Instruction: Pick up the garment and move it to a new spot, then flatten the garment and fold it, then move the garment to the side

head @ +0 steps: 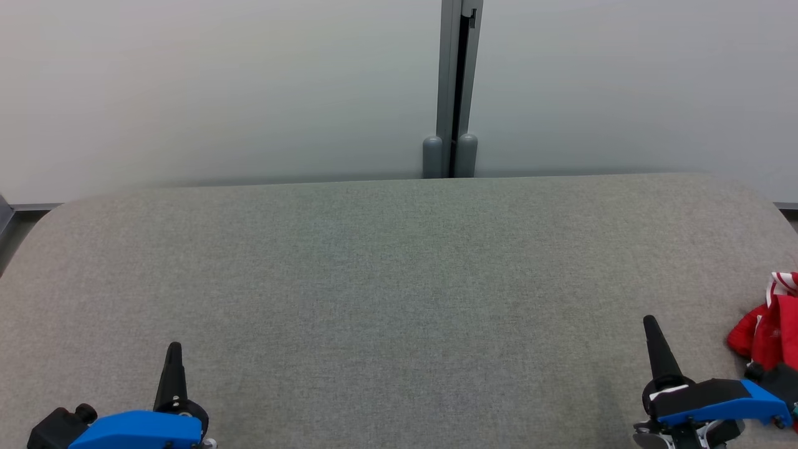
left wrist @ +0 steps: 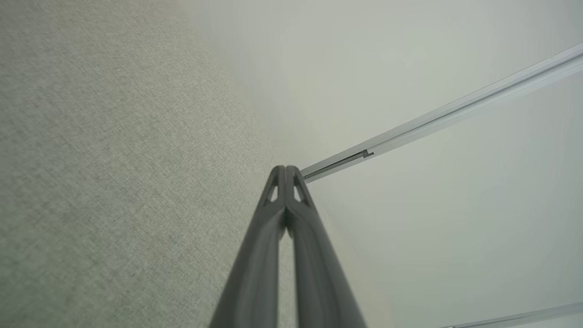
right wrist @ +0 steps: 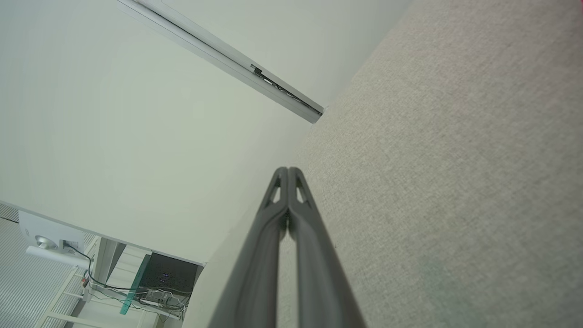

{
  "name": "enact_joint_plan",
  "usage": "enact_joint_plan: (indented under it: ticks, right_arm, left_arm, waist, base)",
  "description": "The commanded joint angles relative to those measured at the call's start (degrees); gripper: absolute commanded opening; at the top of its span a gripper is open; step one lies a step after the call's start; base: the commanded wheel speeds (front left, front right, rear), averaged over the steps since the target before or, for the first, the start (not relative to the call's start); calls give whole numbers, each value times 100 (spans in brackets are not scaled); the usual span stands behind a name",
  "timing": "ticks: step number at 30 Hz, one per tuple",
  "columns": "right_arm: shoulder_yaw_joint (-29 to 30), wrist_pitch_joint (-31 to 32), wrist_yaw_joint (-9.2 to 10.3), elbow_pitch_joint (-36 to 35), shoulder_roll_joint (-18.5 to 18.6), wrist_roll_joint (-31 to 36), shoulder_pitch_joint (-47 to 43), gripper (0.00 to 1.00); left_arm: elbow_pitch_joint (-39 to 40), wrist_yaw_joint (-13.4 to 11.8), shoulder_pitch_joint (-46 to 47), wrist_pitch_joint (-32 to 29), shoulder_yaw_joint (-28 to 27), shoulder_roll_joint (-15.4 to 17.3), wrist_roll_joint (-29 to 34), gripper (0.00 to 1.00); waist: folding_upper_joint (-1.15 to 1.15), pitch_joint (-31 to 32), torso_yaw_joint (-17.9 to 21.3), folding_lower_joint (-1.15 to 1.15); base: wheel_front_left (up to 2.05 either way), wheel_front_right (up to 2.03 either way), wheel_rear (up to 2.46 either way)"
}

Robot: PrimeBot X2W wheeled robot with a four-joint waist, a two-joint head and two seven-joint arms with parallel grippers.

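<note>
A crumpled red garment (head: 768,337) with white trim lies at the far right edge of the grey fabric table (head: 399,293), partly cut off by the head view's border. My right gripper (head: 650,321) stands shut just left of it, holding nothing, fingers pointing up the view. My left gripper (head: 174,347) is shut and empty at the lower left, far from the garment. In the left wrist view my left gripper (left wrist: 285,169) has its tips pressed together over the table's far edge. In the right wrist view my right gripper (right wrist: 288,170) is likewise shut.
A pale wall with a grey vertical post (head: 458,87) rises behind the table's far edge. The table's rounded corners show at far left and far right. A desk with cables and a dark box (right wrist: 164,275) stands beyond the table in the right wrist view.
</note>
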State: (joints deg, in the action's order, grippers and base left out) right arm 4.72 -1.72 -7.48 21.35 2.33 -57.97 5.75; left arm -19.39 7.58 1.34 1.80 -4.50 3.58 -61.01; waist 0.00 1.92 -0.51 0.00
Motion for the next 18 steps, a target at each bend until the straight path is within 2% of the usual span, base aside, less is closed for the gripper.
enact_joint_plan:
  ticks: [1, 18]
  right_arm:
    - [26, 45, -2, -112, 46, -216, 78, 0]
    - [77, 301, -2, -322, 56, -1246, 78, 0]
  left_arm:
    - [100, -9, 144, -51, -16, 17, -185, 0]
    - [252, -10, 277, -309, -88, -12, -1127, 0]
  waist:
    - [0, -6, 1, 0]
    - [0, -59, 14, 0]
  base:
    - [0, 0, 0]
    - [0, 0, 0]
